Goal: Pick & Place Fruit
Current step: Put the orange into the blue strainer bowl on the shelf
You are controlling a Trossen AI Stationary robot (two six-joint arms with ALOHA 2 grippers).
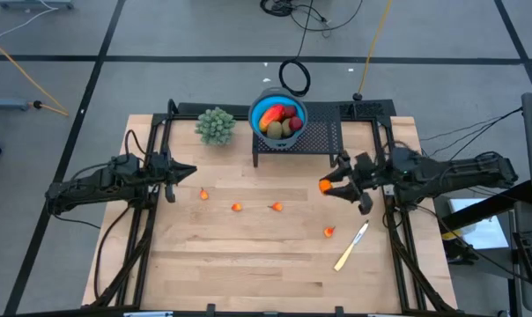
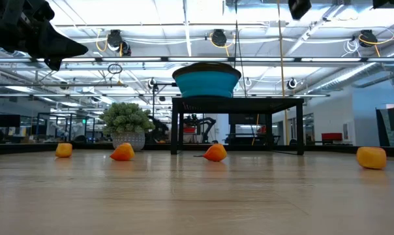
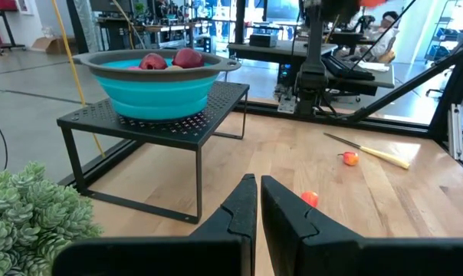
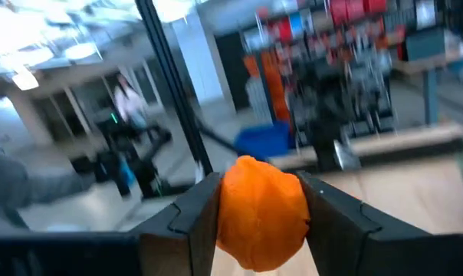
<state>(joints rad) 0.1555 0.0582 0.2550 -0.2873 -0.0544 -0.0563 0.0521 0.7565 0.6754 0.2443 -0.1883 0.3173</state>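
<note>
Nearest the lens, the right gripper [image 4: 254,215] clamps an orange fruit piece [image 4: 261,211] between its fingers, raised in front of the black rack's right end. I judge it should carry high, clear the blue bowl [image 1: 259,104] rim, then release. Four orange bits [image 1: 238,208] sit mid-table; the left gripper [image 1: 180,173] waits shut, far left.
</note>
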